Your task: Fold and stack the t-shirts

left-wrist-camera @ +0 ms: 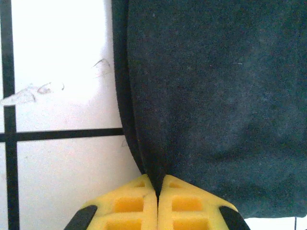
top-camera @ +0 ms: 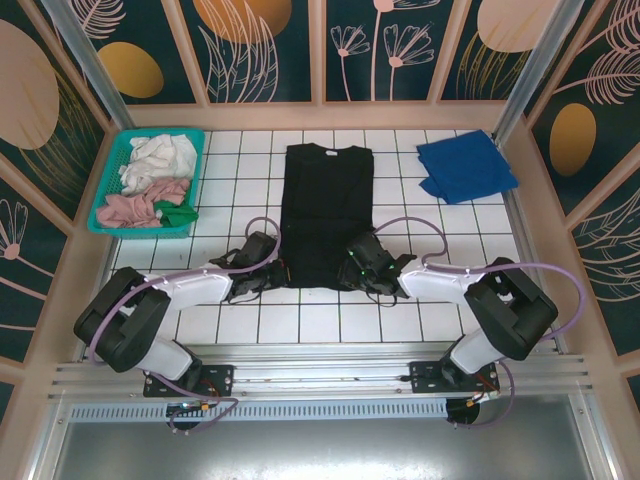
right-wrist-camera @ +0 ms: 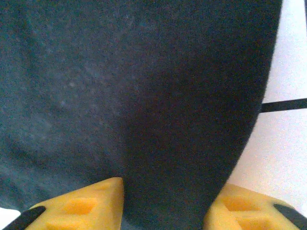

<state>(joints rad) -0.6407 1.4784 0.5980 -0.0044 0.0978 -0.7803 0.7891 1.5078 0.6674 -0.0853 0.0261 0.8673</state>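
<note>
Near edge: both arms reach in from their bases, elbows out, wrists turned toward the middle of the surface (top-camera: 300,322), which is white tile with a black grid.

Left claw (top-camera: 272,266) sits at the near left corner of the black shirt (top-camera: 326,215). In the left wrist view the left claw (left-wrist-camera: 158,186) is closed. Its yellow fingers (left-wrist-camera: 129,203) meet tip to tip, and a ridge of black cloth is pinched in the seam between them. The shirt's left edge runs away from the tips, with bare tile to its left. A black grid line (left-wrist-camera: 62,135) crosses just beyond the tips.

Right claw (top-camera: 356,268) sits at the near right corner of the same shirt. In the right wrist view the right claw (right-wrist-camera: 165,189) has its jaws apart, and a hump of black cloth (right-wrist-camera: 144,96) fills the gap between the two yellow fingers (right-wrist-camera: 91,203). White tile shows past the shirt's right edge.

Middle: the black shirt lies flat as a long narrow rectangle, running from the claws toward the far edge.

Far right corner: the blue shirt (top-camera: 465,165) lies folded, a little askew, well apart from the black one.

Far left corner: a teal basket (top-camera: 105,200) holds white cloth (top-camera: 160,158) at its far end, pink cloth (top-camera: 135,205) nearer, and a green scrap (top-camera: 180,214) at its near right.
</note>
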